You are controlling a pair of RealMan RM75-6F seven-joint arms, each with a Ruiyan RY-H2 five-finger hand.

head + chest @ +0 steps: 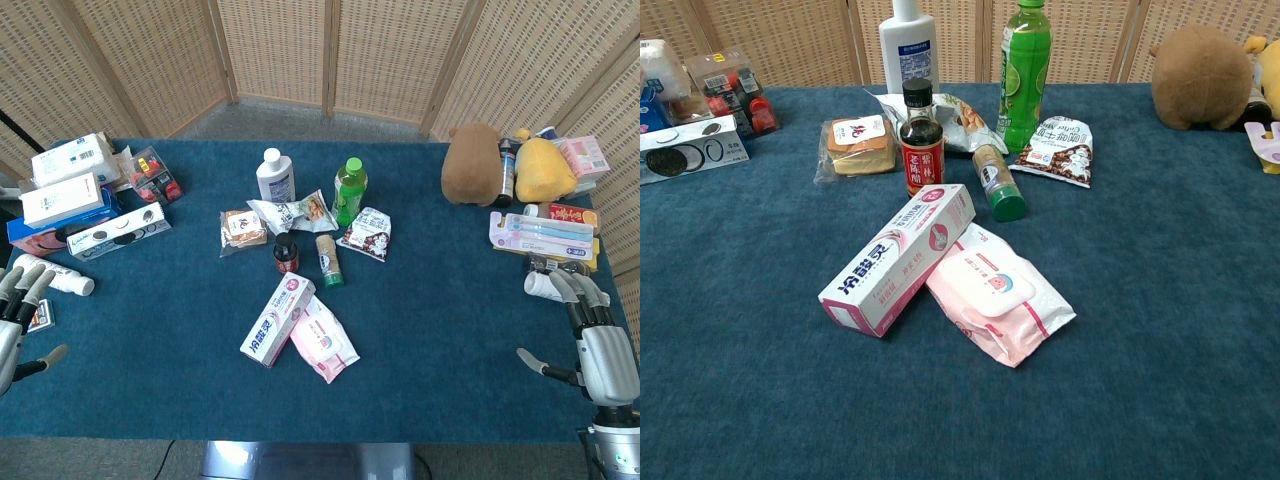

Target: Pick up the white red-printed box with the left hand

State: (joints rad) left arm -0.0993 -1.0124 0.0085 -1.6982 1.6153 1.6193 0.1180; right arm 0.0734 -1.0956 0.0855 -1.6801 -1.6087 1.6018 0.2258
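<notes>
A long white box with red and pink print and blue lettering point(278, 318) point(900, 257) lies flat in the middle of the blue table. Its far end points toward a small dark bottle point(921, 140). A pink wipes pack point(998, 292) lies against its right side. My left hand point(14, 322) hovers at the table's left edge, far from the box, with its fingers spread and nothing in them. At the right edge my right hand point(590, 335) is likewise spread and empty. The chest view shows neither hand.
A second plain white box point(62, 198) tops a stack at the far left, beside a cookie box point(118, 230). Behind the centre box stand a white bottle point(275, 174), a green bottle point(350, 188) and snack packs. Plush toys point(473, 164) and toothbrush packs point(541, 236) fill the right.
</notes>
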